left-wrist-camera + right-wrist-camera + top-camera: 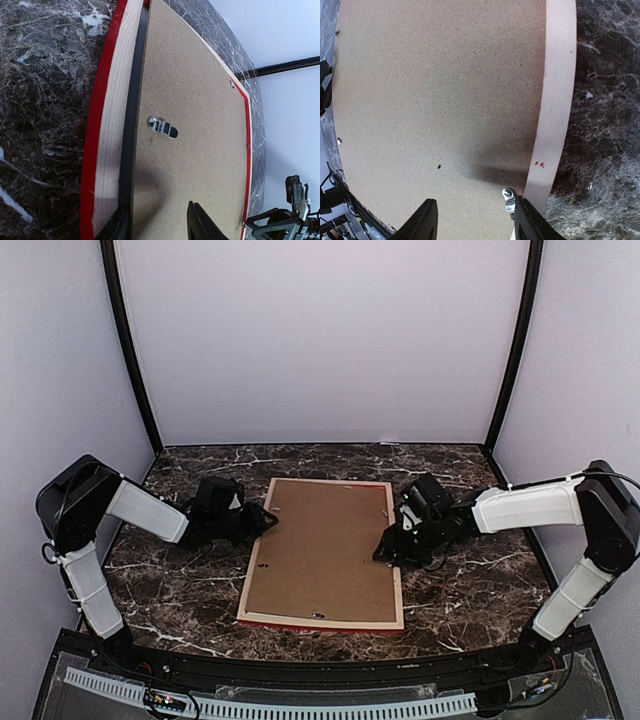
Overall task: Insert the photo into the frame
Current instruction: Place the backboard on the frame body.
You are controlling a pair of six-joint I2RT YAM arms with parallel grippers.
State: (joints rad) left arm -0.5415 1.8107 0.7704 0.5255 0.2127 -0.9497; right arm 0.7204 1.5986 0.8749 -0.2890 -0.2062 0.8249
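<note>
The left gripper (262, 522) sits low at the frame's (398, 585) left rail, fingers spread and gripping nothing. The frame lies face down mid-desk, running toward the near edge, with the board (320, 550) seated inside it. I can't see the photo, and can't tell whether it lies beneath. The right gripper (385, 545) hangs at the right rail, fingers released, beside a metal tab (508, 197). I'd say they're working on the back. Next would be prying or turning tabs, which needs a fine fingertip at the board's edge.
</note>
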